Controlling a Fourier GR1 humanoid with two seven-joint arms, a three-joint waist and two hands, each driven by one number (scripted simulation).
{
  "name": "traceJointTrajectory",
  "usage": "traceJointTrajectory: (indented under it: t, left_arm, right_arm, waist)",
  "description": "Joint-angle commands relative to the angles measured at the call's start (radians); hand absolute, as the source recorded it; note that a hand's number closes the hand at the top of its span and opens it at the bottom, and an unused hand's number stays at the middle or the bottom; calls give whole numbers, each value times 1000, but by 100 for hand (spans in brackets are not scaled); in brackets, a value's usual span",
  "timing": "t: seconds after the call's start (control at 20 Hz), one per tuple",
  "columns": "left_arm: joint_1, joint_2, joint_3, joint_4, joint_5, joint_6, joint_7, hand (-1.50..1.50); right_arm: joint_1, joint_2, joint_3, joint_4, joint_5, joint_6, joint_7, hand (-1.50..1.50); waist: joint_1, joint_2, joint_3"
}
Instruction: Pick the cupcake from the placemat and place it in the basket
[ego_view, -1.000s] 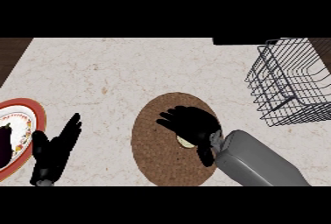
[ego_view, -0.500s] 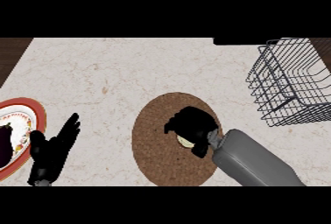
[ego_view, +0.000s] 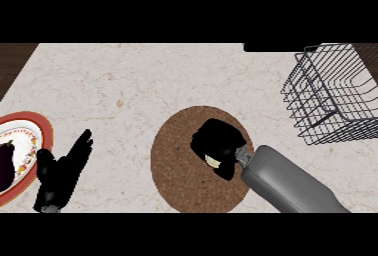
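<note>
right forearm (ego_view: 291, 185): grey, entering from the lower right edge, angled up and to the left. right hand (ego_view: 218, 141): black, at the forearm's upper-left end, turned palm down, fingers curled in under it into a compact bunch, a small pale patch showing at its lower side between fingers and thumb; cannot tell what that patch is. left hand (ego_view: 65, 167): black, near the lower left, open, fingers straight and close together, pointing up and slightly right, thumb lying along the left side. left wrist at the bottom edge, forearm not visible. hands well apart, left one lower in view than the right.
</note>
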Motion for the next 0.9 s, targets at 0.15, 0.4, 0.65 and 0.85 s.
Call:
traceJointTrajectory:
  t: [0.15,0.4,0.65,0.85]
  left_arm:
    - [102,-11,4,69,3,-1,11,0]
    - [111,1,37,58,14,18,35,0]
    - [141,13,48,29,27,-2,31,0]
    - [164,-19,20,18,4,17,4,0]
  right_arm:
    - [166,-10,-55,-93,36,-27,225,150]
    - [362,4,-88,-246,82,-105,490,150]
    - [529,44,-181,-521,16,-257,555,150]
    - [531,197,-300,-734,-141,-366,558,150]
  waist:
    - [-43,1,-15]
    - [-98,-10,-16]
    - [-83,-3,-13]
    - [-89,-3,-13]
